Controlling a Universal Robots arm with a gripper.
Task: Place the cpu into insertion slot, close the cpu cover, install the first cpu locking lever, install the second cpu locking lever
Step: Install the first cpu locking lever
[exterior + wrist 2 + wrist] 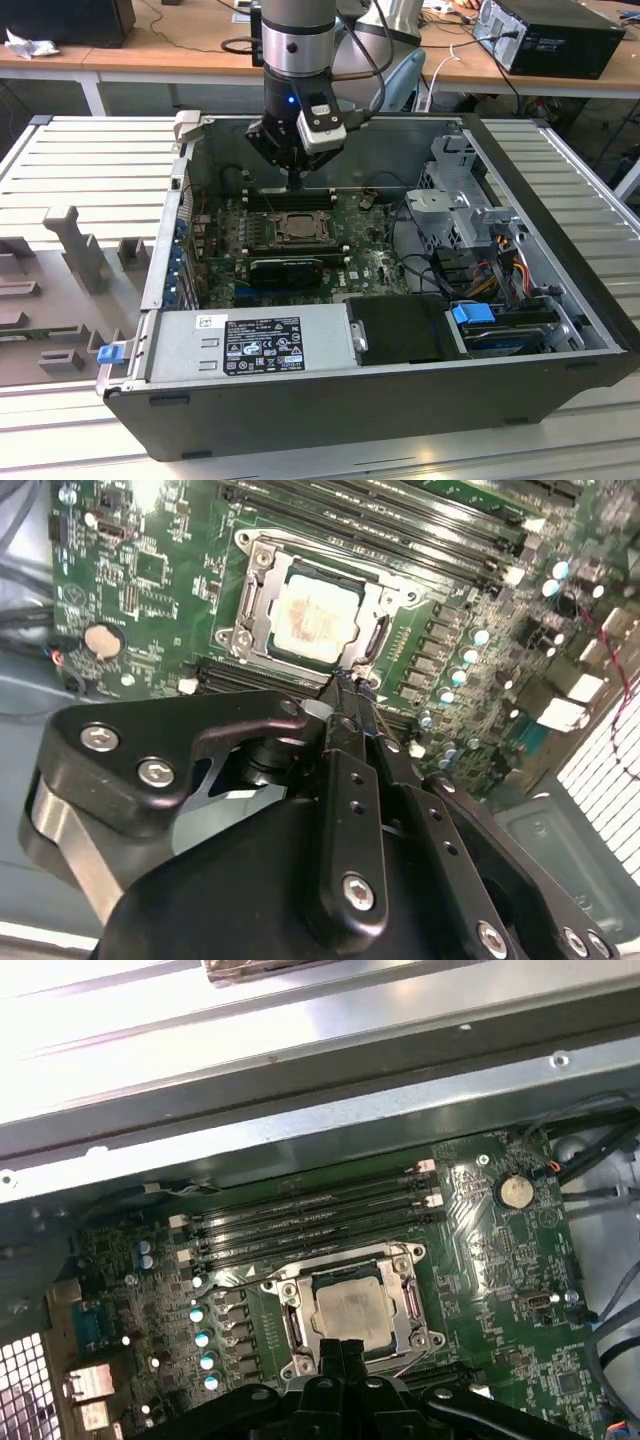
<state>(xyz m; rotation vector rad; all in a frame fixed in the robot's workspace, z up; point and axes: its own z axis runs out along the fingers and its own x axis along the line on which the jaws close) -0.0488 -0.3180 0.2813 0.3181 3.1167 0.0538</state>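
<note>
- Silver-grey cpu [315, 620] lying flat in the insertion slot [278, 228]; cpu cover [262, 598] folded down around it, chip top visible through the central window.
- Claw [345, 680] clenched, fingers pressed together with nothing seen between them; tip in the air several cm above the socket, touching nothing.
- Judged step: lever work at the socket rim; latched or free state of the levers not clear from these views.
- For good execution: keep the narrow tip on the wire alone, clear of the chip top and of the small capacitors [456, 676] near by; press steadily along the lever's arc; guard against a sideways slip toward the memory slots [310, 1222].
- Open black computer case [350, 410] on the ribbed grey bench [90, 150]; inside it: green motherboard [150, 570], grey power supply [250, 340], long black card [285, 268], metal drive cage [455, 190], bundled cables [505, 265].
</note>
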